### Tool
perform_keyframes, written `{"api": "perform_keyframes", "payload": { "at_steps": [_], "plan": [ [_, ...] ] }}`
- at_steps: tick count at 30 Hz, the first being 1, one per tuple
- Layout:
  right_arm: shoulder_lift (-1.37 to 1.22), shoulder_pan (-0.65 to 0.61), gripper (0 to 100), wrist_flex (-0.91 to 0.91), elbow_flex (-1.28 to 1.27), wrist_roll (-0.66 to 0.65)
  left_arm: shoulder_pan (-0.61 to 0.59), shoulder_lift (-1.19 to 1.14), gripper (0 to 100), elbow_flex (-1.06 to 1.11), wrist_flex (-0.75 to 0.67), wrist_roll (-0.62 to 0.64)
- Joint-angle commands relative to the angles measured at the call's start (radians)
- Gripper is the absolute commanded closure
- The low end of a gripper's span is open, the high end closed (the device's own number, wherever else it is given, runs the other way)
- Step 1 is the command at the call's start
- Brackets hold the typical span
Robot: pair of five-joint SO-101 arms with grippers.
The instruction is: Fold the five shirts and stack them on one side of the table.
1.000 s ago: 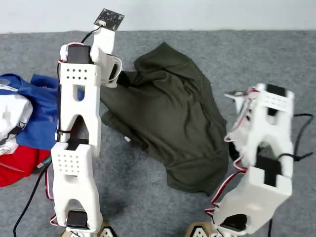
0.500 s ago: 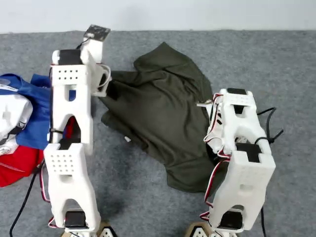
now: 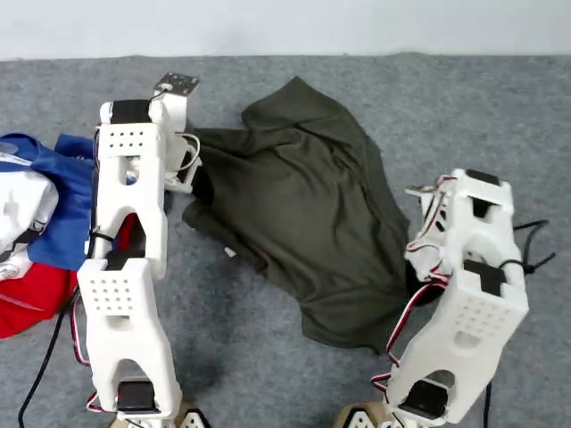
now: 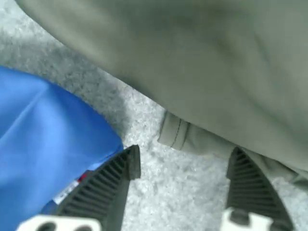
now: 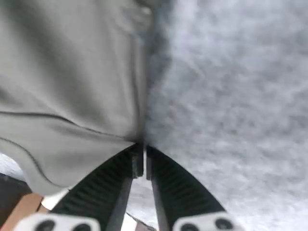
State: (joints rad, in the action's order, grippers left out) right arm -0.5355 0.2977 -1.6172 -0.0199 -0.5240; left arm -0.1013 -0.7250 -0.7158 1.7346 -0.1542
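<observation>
Top-down view of a grey, felt-like table top w/ two white robot arms reaching in from the near edge. A dark olive shirt lies crumpled and unfolded in the middle, btwn the arms. It spreads from the far centre toward the near R side.

At the table's L edge sits a loose, bunched pile. The blue shirt is closest to the olive one, the white shirt is at the very edge, and the red shirt is on the near side, partly under the others.

The L arm stretches along the gap btwn the pile and the olive shirt. L gripper: claw wide open, low over bare grey surface. One finger is just beside the blue shirt. The other is by the olive shirt's edge, where a small stitched hem fold pokes out.

The R arm is bent at the olive shirt's R edge. R gripper: claw closed, fingertips together right at the shirt's edge, w/ grey surface on the other side. Can't tell if any cloth is pinched btwn the tips.
</observation>
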Motion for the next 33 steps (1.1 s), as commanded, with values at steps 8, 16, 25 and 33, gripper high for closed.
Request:
{"api": "perform_keyframes", "payload": {
  "at_steps": [8,16,25,33],
  "plan": [
    [0.151,-0.139,85.2,-0.108,0.009,-0.014,0.003,0.046,71,-0.005,0.018,0.011],
    [0.076,-0.254,79.0,-0.024,0.009,0.041,-0.018,0.054,71,0.079,0.018,0.011],
    [-0.047,-0.242,98.7,0.025,0.011,0.051,-0.018,0.052,71,0.176,-0.074,0.009],
    [-0.05,-0.248,98.8,0.025,0.009,0.051,-0.014,0.052,71,0.283,-0.218,0.011]
  ]
}}
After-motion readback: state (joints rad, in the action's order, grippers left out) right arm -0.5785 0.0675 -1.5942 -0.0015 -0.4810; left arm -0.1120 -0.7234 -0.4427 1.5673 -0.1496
